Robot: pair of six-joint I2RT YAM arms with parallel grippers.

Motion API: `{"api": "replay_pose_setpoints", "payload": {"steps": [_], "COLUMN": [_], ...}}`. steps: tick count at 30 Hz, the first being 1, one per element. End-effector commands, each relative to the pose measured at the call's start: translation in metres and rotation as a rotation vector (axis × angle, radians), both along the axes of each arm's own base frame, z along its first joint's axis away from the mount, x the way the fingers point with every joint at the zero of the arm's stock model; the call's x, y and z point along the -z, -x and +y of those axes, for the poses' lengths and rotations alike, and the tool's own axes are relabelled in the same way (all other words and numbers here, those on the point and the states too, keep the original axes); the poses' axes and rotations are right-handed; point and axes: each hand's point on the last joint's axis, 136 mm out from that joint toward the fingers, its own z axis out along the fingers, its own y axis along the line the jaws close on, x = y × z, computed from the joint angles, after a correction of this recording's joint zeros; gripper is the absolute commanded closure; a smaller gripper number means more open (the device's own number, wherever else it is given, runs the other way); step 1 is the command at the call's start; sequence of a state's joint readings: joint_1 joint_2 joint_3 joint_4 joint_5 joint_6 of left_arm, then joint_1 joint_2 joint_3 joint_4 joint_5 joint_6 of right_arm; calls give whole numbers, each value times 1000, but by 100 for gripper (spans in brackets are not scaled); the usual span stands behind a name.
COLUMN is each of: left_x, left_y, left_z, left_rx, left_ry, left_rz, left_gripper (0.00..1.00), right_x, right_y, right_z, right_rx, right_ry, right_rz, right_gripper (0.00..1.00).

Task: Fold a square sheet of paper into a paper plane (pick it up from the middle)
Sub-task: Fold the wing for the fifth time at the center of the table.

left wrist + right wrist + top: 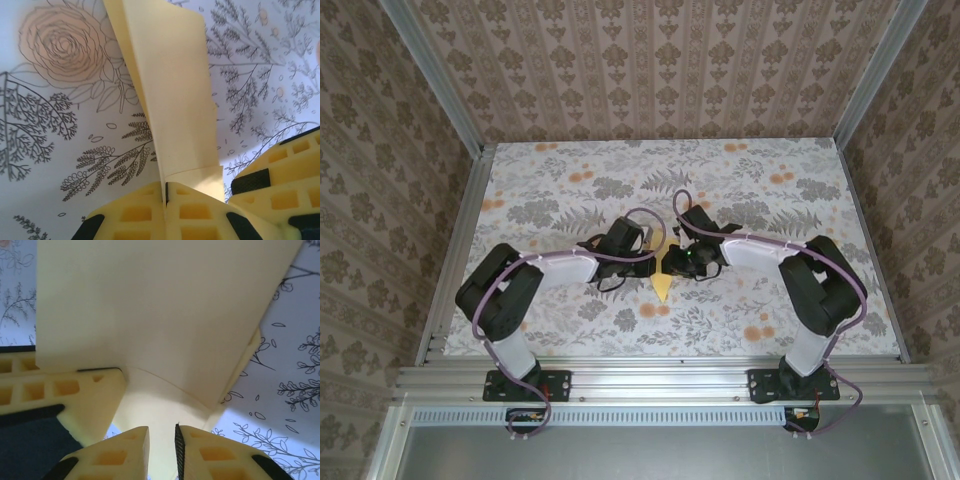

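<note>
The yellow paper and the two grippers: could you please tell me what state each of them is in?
yellow paper: folded into layers, not lying flat, caught in the left gripper.
left gripper: shut on the yellow paper.
right gripper: jaws slightly apart with the yellow paper between them; they do not clamp it yet.

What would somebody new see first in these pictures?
The folded yellow paper pops out first, right in the middle of the flowery table. Both black-and-white arms reach in and meet there. The left gripper pinches the paper with yellow fingers, and the right gripper is closing around it.
</note>
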State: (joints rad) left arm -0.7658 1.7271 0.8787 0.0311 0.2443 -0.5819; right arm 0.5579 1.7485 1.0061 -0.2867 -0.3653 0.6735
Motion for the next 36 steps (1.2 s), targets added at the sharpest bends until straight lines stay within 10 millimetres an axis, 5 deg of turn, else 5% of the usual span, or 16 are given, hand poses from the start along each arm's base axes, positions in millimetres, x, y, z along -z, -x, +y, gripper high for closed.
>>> {"api": "replay_pose_setpoints", "payload": {"steps": [1,9,19,36], "left_x": [0,-2,-6,-1], "left_y": [3,2,14,41], "left_z": [-5,-5,-18,2], "left_rx": [46,38,-44,-146], "left_ry": [-15,-10,182,177], "left_rz": [0,-3,58,8], "left_gripper": [96,95,66,73], "right_x": [11,30,58,66], "right_y": [-2,-1,11,16], "right_z": [2,-10,-19,-29], "right_rx": [8,49,170,341], "right_ry": [-5,35,33,33], "right_rz": [32,76,172,248], "right_gripper": [80,85,85,85]}}
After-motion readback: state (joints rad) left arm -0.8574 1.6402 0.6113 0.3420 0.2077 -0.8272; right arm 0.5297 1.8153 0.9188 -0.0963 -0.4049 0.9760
